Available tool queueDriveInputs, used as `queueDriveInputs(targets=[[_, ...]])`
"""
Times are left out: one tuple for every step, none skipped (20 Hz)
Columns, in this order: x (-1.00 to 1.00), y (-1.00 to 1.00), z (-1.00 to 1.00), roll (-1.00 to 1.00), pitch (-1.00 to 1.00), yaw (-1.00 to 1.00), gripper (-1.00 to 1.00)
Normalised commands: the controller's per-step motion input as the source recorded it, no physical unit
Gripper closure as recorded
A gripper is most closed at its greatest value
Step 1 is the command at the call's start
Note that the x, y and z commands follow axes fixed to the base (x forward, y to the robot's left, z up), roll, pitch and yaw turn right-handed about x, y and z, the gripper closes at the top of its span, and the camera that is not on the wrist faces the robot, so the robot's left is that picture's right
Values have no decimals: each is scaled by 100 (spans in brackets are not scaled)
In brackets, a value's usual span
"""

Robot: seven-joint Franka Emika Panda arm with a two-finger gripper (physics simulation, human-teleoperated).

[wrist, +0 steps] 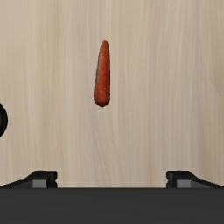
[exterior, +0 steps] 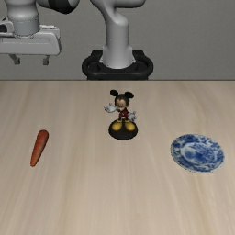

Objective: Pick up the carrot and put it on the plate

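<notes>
An orange carrot (exterior: 39,147) lies on the wooden table at the exterior view's left, long axis roughly front to back. A blue-and-white patterned plate (exterior: 197,151) rests at the exterior view's right. My gripper (exterior: 30,59) hangs high above the table's far left part, open, fingers (exterior: 14,59) pointing down and holding nothing. In the wrist view the carrot (wrist: 102,73) lies well ahead of my open gripper (wrist: 112,179), midway between the two fingertips (wrist: 39,178).
A Mickey Mouse figurine (exterior: 121,115) stands on a black base near the table's middle, between carrot and plate. The robot base (exterior: 117,64) sits at the far edge. The figurine's dark base edge (wrist: 3,120) shows beside the carrot in the wrist view.
</notes>
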Motion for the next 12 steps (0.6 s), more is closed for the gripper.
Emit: queueDriveInputs(targets=[[100, 0, 0, 0, 0, 0, -100], [100, 0, 0, 0, 0, 0, -100], [100, 0, 0, 0, 0, 0, -100], [100, 0, 0, 0, 0, 0, -100], [100, 0, 0, 0, 0, 0, -100], [100, 0, 0, 0, 0, 0, -100], [100, 0, 0, 0, 0, 0, -100], [0, 100, 0, 0, 0, 0, -100], [0, 100, 0, 0, 0, 0, -100], [100, 0, 0, 0, 0, 0, -100], [0, 0, -100, 0, 0, 0, -100], [0, 0, -100, 0, 0, 0, -100]])
